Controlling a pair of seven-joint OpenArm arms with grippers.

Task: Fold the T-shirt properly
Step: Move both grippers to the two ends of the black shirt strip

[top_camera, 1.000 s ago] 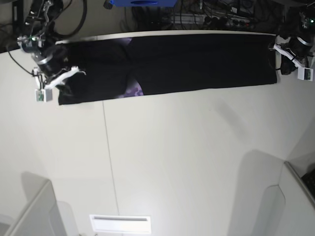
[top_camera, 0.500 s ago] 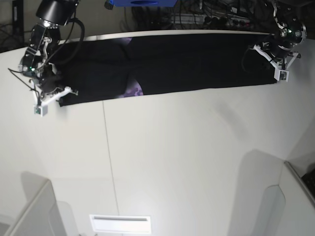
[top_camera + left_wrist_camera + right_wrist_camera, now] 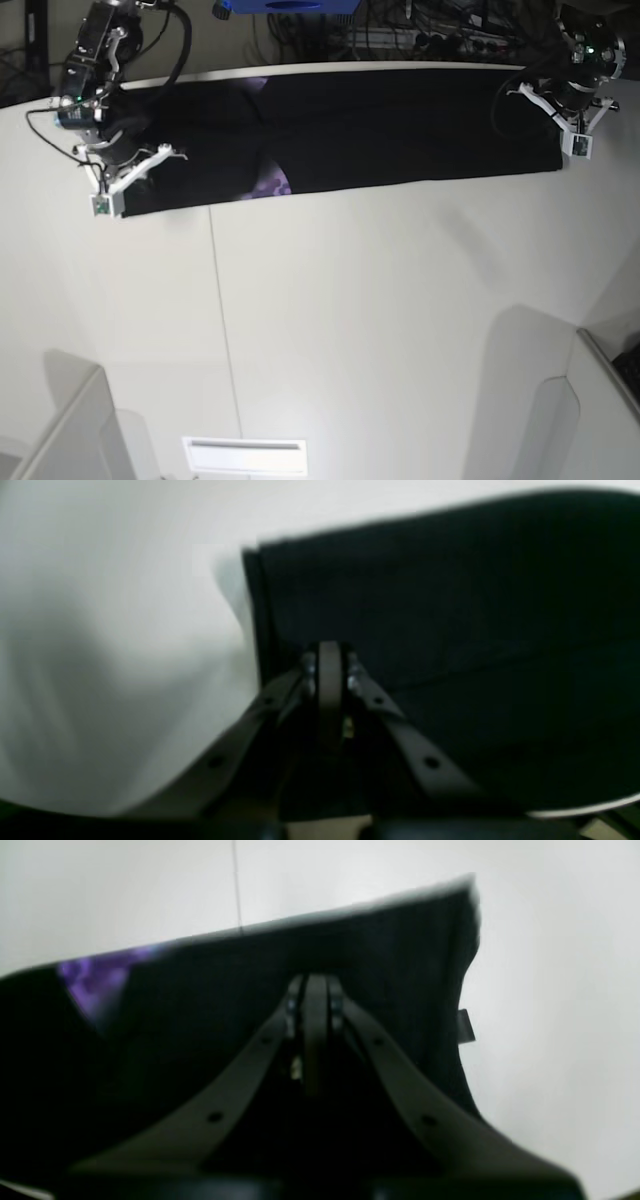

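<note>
T-shirt spread as a long black band along the far edge of the white counter, reaching nearly from left end to right end. Small patch of purple print showing at the near hem, left of middle.

Right end effector at the left end of the band, over the near-left corner of the cloth. From its wrist camera: right end effector with jaws pressed together, black fabric right at the tips and around them, purple print off to one side. Cannot tell whether a fold of cloth sits pinched between the tips; too dark and blurred.

Left end effector at the right end of the band, over the cloth just inside its right edge. From its wrist camera: left end effector also fully closed, tips just inside the corner of the T-shirt, bare counter beside it. Again cannot tell whether any fabric is caught.

Seam line running across the counter from the near edge up to the shirt's hem.
</note>
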